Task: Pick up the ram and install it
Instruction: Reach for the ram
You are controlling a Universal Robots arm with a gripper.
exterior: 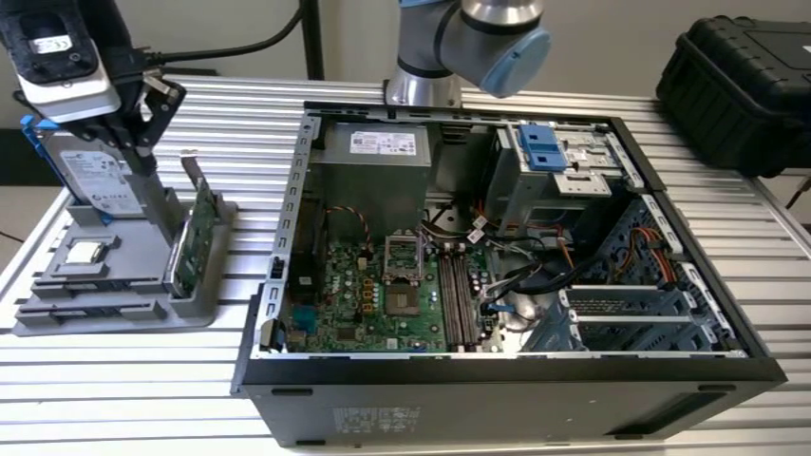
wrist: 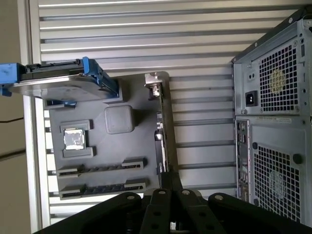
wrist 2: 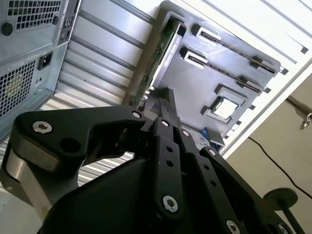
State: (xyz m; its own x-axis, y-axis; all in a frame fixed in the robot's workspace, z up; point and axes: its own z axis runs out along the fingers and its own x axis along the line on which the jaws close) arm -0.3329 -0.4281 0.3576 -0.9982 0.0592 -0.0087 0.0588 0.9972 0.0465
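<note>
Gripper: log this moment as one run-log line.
gripper: shut, nothing seen held | position: over gray holder, by upright green card | hard drive: standing in holder | computer case: open

A ribbed silver metal table (exterior: 140, 380) spreads beneath the fingers (wrist: 168, 179). Well apart from them, a black hard case (exterior: 742, 81) stands before a plain pale wall (exterior: 609, 43). Soft, even light.

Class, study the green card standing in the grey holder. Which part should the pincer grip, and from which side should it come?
Probably the card's free top edge, coming straight down from above. It stands upright on its long edge in the holder's slot, lower edge sunk, and its thin faces suit a pinch across them.
</note>
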